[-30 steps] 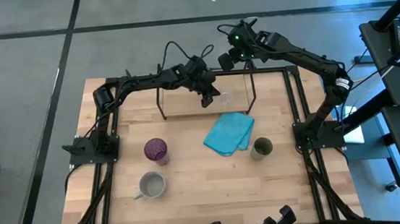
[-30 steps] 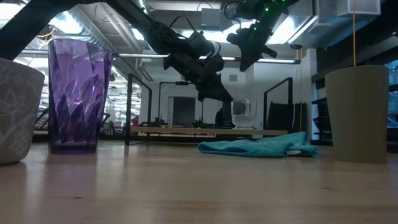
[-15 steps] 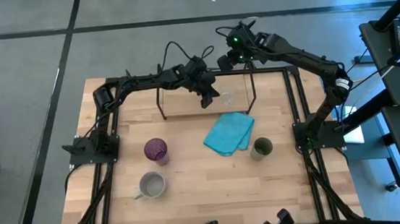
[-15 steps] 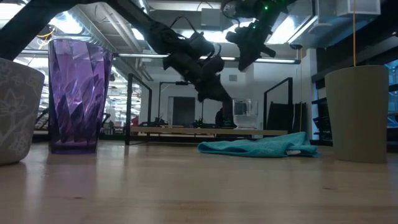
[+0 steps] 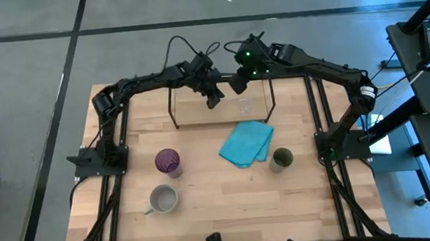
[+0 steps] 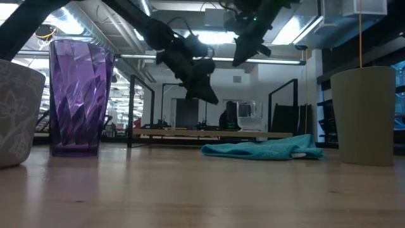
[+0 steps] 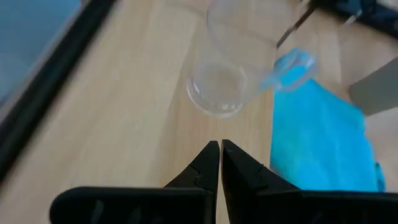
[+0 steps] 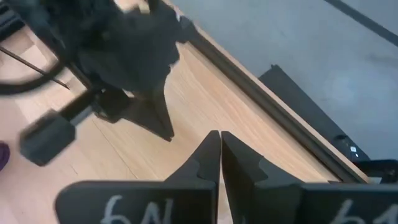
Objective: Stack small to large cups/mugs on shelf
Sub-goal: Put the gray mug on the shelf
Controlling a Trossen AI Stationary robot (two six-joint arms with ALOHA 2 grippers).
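The table [image 5: 207,207] is seen from above with the shelf [image 5: 223,121] standing at its far edge, between the two arms. The cloth [image 5: 246,143] lies just in front of the shelf, as it did a second ago.

The tumbler [image 5: 168,162], the mug [image 5: 162,199] and the green cup [image 5: 282,159] stand on the table in front of the shelf, none of them moved since the earlier frames. The tumbler is left of the cloth, the mug nearer the front edge, the green cup just right of the cloth.

The glass [image 5: 243,105] stands upright on the shelf's wooden base, toward its right end, where it stood before; in the left wrist view the glass [image 7: 231,74] is seen ahead of the shut fingertips, apart from them.

The left claw [image 5: 213,99] is clenched and holds nothing. It has been drawn back from the glass, to the left, and now hangs over the middle of the shelf. The right claw [image 5: 238,85] is also clenched and empty; it has been brought a little inward and now hangs above the far rail, close to the left claw.
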